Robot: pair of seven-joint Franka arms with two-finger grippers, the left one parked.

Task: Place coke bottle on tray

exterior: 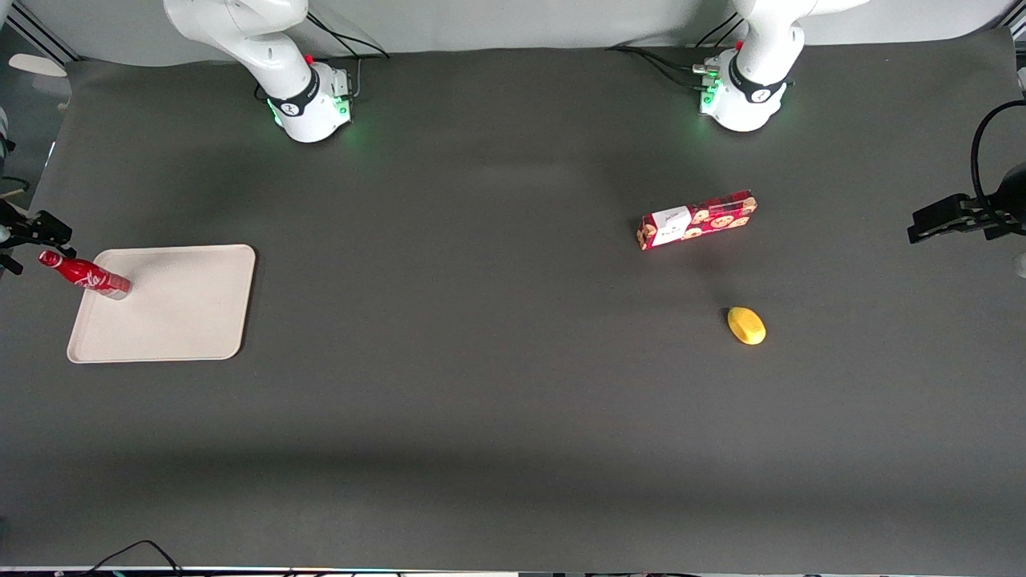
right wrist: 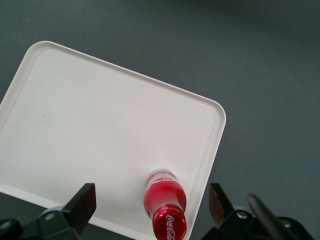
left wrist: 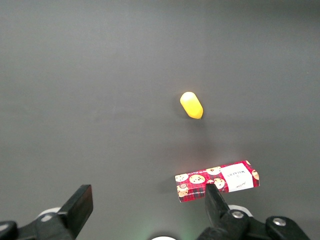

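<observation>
On the cream tray [exterior: 172, 308], at the working arm's end of the table, stands the coke bottle [exterior: 86, 275]: upright, base set just inside the tray's rim near one corner, red cap uppermost. Front view shows it leaning only by perspective, its neck overlapping the tray edge; white script on its side is legible in part. Right gripper [right wrist: 150, 207]: above the bottle, fingers spread wide with the bottle between them and touching neither; in the wrist view only the two dark finger ends show, the rest cut off by the frame edge. From the front, the gripper [exterior: 36, 228] is largely out of frame, just a dark part visible at the picture's edge near the bottle cap. Bottle cap [right wrist: 169, 223] bears white lettering; the bottle body beneath it is foreshortened, its base partly hidden. Cookie box [exterior: 697, 219]: red, lying flat toward the parked arm's end, well apart from the tray; white label text too small to read. Yellow rounded object [exterior: 746, 325]: nearer the front camera than the box, kind not determinable.
</observation>
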